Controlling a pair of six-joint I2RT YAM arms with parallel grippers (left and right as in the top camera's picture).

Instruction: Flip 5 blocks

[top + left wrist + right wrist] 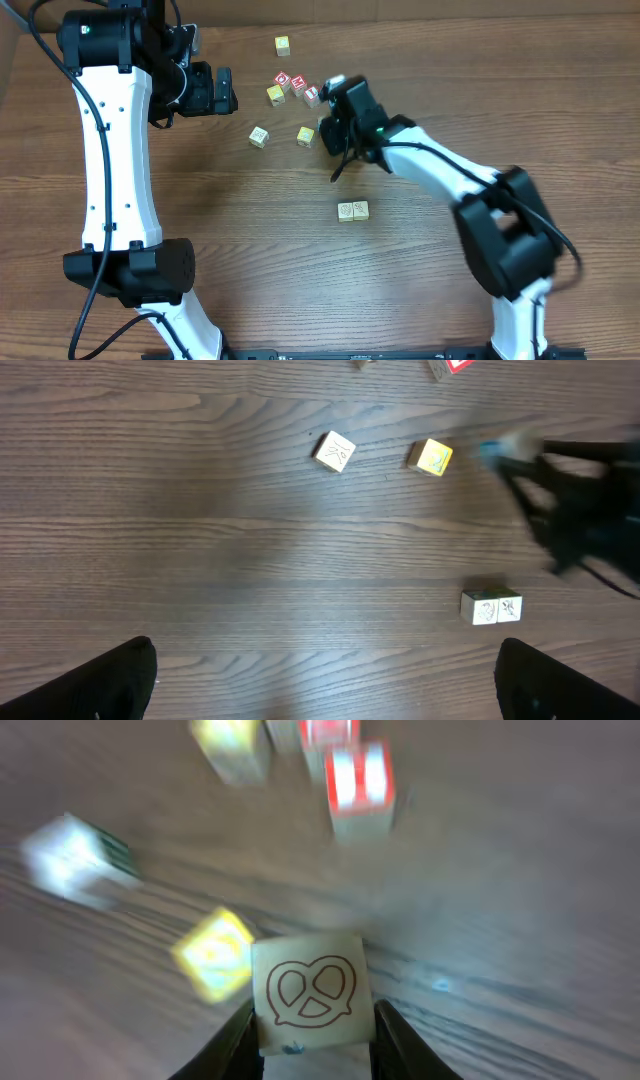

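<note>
Grip of right gripper (315,1032) closed on cream pretzel block (310,992), pinched by two opposite side faces, apparently just off the wooden table (250,250), beside the yellow block (213,955). Light, rigid wood with smooth faces, likely to twist if pinched off-centre; best taken square across flat sides. Left gripper (335,685) spread wide, empty, well apart. Pair of cream blocks (353,211) touching, nearer the robot.

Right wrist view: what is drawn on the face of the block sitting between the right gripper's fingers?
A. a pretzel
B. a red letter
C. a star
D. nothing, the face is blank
A: the pale block between the fingers of the right gripper shows a brown pretzel outline on the face toward the camera.
</note>
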